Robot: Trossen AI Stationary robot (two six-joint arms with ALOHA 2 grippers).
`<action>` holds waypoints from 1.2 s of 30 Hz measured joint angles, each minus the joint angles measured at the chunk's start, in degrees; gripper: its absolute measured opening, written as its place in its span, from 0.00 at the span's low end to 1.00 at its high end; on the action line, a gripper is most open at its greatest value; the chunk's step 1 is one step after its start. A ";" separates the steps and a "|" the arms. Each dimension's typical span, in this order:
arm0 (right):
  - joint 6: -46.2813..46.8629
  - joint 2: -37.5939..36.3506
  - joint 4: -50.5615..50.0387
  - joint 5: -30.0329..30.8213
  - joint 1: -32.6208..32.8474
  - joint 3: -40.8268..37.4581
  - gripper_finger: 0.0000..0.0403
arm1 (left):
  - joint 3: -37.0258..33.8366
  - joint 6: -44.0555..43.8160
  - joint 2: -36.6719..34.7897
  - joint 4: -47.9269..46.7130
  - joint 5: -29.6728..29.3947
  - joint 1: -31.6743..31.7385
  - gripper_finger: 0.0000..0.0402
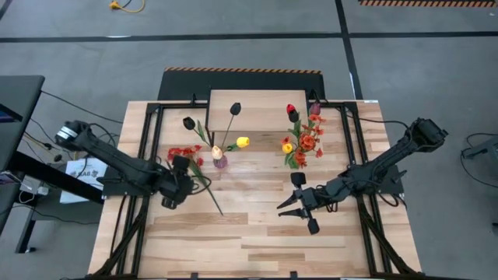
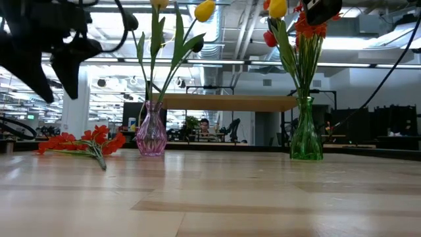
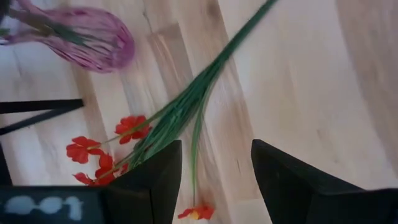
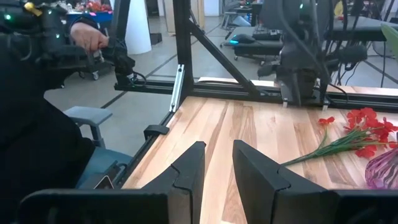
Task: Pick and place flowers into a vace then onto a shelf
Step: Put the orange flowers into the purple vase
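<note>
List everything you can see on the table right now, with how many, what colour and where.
Pink vase: one, table centre-left, holding yellow and dark tulips.
Green vase: one, table centre-right, holding red and yellow tulips with an orange-red spray.
Loose spray: one, orange-red on green stems, lying flat left of the pink vase.
Shelf: one, light wood, far edge of the table, behind both vases.
Table: one, wood planks.
Left tool: open, above the loose spray's stems.
Right tool: fingers apart, empty, near the green vase.

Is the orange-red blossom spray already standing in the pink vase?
No, the orange-red spray lies flat on the table beside the pink vase.
</note>
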 joint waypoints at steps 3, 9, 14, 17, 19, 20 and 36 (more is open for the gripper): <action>0.00 0.00 -0.04 -0.01 0.00 0.00 0.19 | 0.02 0.08 2.53 -0.15 -0.62 0.00 0.46; 0.00 0.00 -0.04 0.00 0.00 0.00 0.19 | 0.02 3.38 8.01 0.40 -2.86 0.04 0.46; 0.00 0.00 -0.03 0.00 0.00 -0.02 0.19 | 0.05 8.56 12.38 5.88 -3.79 0.09 0.46; 0.00 0.00 -0.02 0.00 0.00 -0.02 0.19 | 0.09 12.68 14.78 9.54 -4.46 0.17 0.46; 0.02 0.00 -0.02 0.00 0.00 -0.02 0.19 | 0.09 15.07 16.41 11.48 -4.51 0.47 0.46; 0.01 0.00 -0.02 0.00 0.00 -0.02 0.19 | 0.09 15.96 17.29 12.21 -4.45 0.74 0.46; 0.04 0.00 -0.18 0.00 0.00 -0.02 0.19 | 0.42 21.65 27.61 15.47 -4.18 9.16 0.45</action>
